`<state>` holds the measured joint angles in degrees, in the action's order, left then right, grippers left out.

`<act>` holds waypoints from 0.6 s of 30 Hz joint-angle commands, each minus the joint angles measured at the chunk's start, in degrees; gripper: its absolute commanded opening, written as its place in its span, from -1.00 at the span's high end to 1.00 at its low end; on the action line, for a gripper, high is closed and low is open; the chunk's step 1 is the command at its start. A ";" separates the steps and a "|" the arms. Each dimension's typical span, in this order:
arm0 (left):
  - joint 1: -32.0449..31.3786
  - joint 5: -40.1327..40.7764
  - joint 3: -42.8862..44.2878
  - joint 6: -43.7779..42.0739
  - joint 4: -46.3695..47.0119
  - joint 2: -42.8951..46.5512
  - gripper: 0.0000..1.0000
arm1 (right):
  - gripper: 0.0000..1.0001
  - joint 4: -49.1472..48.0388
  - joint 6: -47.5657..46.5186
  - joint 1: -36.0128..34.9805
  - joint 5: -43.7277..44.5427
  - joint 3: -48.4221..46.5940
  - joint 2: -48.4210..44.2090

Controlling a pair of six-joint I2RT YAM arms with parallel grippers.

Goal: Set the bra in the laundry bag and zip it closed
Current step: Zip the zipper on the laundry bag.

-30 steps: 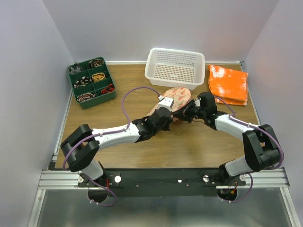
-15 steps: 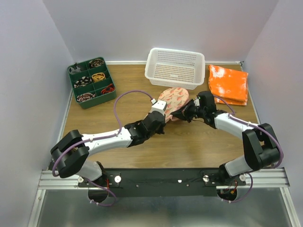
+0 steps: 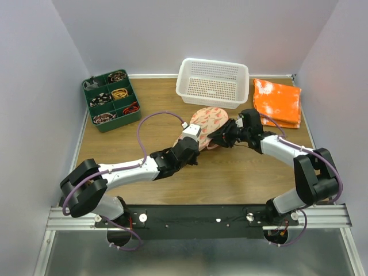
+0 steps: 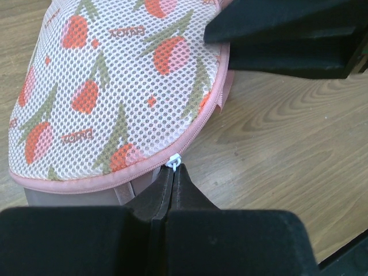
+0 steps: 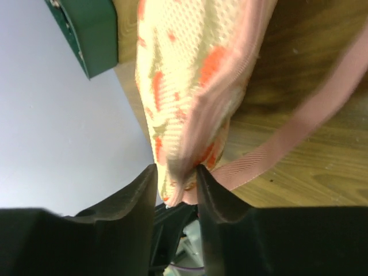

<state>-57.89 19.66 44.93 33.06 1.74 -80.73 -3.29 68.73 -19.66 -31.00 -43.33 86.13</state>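
- The laundry bag [image 3: 210,119], pale pink mesh printed with red-orange fruit and green stems, lies on the wooden counter [image 3: 241,172] just in front of a white basket [image 3: 213,81], between the two arms.
- The left tool [image 4: 172,175] has its black fingers pressed together at the bag's near rim, pinching the small white zipper pull [image 4: 174,160] at their tips.
- In the left wrist view, the zipper seam curves up and to the right from the pull. To the pull's left, the bag's lower half shows beneath the pink rim.
- The right tool [image 5: 175,183] pinches one end of the bag between its two fingers. This view is blurred, and a pink strap [image 5: 299,123] trails from the bag across the wood.
- From above, the two tools meet the bag from opposite sides, the left at its near edge and the right at its right end.
- A folded orange-and-white cloth [image 3: 278,102] lies at the counter's far right, and a green sorting tray [image 3: 110,99] of small items sits at the far left, both well apart from the bag.
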 commanded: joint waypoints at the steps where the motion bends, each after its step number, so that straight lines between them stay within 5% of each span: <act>1: -0.47 1.26 2.34 -0.27 -1.03 -0.56 1.00 | -0.04 5.57 -4.31 1.03 -1.43 -1.67 -4.54; 8: -0.47 0.20 6.84 -0.71 0.37 -4.96 1.00 | -0.07 1.90 3.77 -0.55 -0.29 6.41 -10.80; 18: -0.47 0.38 9.21 -1.68 -0.24 -5.93 1.00 | -0.08 -5.85 8.71 -1.87 -0.02 7.04 -6.60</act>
<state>-57.89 19.59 52.82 32.38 0.60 -86.83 -4.38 75.66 -21.28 -31.20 -35.03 76.64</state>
